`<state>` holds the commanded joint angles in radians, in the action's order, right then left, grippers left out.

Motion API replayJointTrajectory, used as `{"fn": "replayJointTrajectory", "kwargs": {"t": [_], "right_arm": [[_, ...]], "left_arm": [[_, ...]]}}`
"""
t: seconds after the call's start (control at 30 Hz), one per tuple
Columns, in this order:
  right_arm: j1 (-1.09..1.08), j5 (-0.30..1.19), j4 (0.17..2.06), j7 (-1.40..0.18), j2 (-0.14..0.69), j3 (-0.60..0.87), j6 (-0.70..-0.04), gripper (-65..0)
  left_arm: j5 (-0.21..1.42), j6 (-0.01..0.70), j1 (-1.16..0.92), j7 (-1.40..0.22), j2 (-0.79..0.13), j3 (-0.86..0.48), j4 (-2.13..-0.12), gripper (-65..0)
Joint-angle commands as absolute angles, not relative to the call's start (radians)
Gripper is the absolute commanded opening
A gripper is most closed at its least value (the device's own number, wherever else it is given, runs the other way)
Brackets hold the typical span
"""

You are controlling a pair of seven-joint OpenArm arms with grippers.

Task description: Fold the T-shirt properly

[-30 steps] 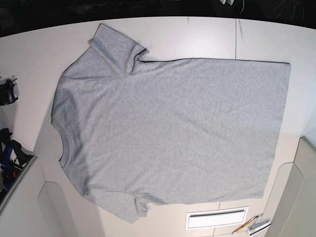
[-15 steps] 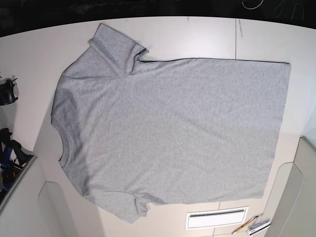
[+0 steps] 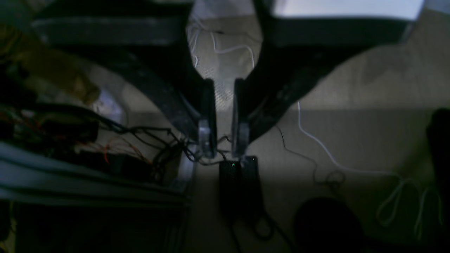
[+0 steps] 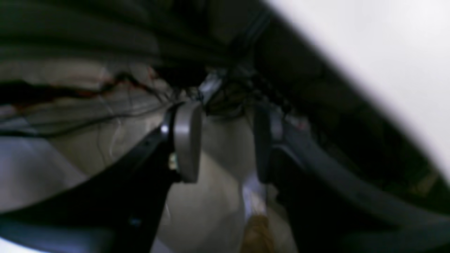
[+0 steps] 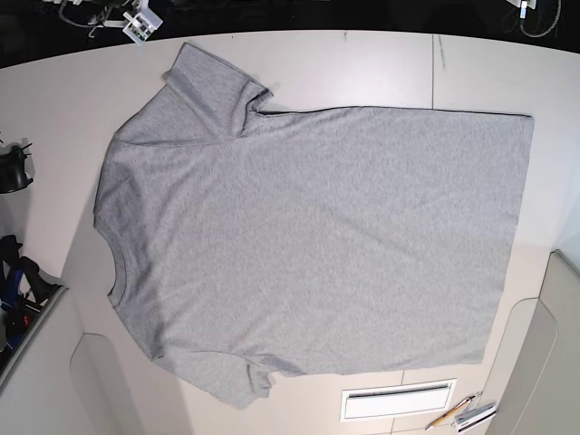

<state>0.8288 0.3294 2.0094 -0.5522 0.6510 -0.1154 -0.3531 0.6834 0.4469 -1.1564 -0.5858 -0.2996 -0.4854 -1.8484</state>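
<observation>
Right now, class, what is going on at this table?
Nobody is handling anything yet: a large heather-grey cotton T-shirt lies spread flat and unfolded, its ribbed neck toward the base view's left, awaiting folding. The robot's right claw is open and empty by the pale table's edge. The left claw is nearly closed, with only a narrow gap, and holds nothing. A white rectangular object and an orange pen-like stick lie beyond the shirt's lower side.

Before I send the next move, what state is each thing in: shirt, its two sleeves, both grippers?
T-shirt: spread out on the table, body unfolded, plain side up.
Upper sleeve in the base view: extended outward, creased near the armpit.
Lower sleeve in the base view: extended outward, rumpled at its hem.
Left gripper: nearly closed, narrow gap, empty.
Right gripper: open, empty.
</observation>
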Motion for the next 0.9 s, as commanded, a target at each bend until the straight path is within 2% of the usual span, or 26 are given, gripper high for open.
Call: {"fn": "replayJointTrajectory", "kwargs": {"t": [0.17, 0.37, 0.4, 0.5, 0.57, 0.7, 0.77, 0.9], "right_arm": [[0.824, 0.341, 2.147, -0.559, 0.624, -0.012, -0.336, -40.6], [0.749, 0.402, 2.142, -0.589, 0.496, 0.113, -0.317, -40.5], [0.737, 0.414, 2.133, -0.599, 0.47, 0.128, -0.317, -38.7], [0.701, 0.433, 2.085, -0.653, 0.4, 0.161, -0.291, -27.7], [0.687, 0.44, 2.046, -0.669, 0.356, 0.186, -0.284, -27.4], [0.683, 0.472, 1.979, -0.667, 0.308, 0.212, -0.284, -27.5], [0.663, 0.472, 1.936, -0.665, 0.3, 0.212, -0.285, -27.5], [0.606, 0.492, 1.851, -0.666, 0.295, 0.212, -0.295, -27.4]], "left_arm": [[0.812, 0.469, -1.156, -0.633, -0.3, -0.622, -1.897, -56.6], [0.838, 0.491, -1.147, -0.633, -0.324, -0.675, -1.94, -56.4], [0.834, 0.491, -1.14, -0.633, -0.328, -0.675, -1.94, -56.4], [0.802, 0.491, -1.111, -0.636, -0.336, -0.675, -1.939, -56.3], [0.775, 0.491, -1.087, -0.636, -0.336, -0.675, -1.939, -52.2], [0.765, 0.491, -1.047, -0.633, -0.335, -0.675, -1.939, -36.2], [0.764, 0.491, -1.023, -0.633, -0.336, -0.675, -1.939, -30.5], [0.731, 0.49, -0.987, -0.633, -0.335, -0.675, -1.938, -28.7]]}}
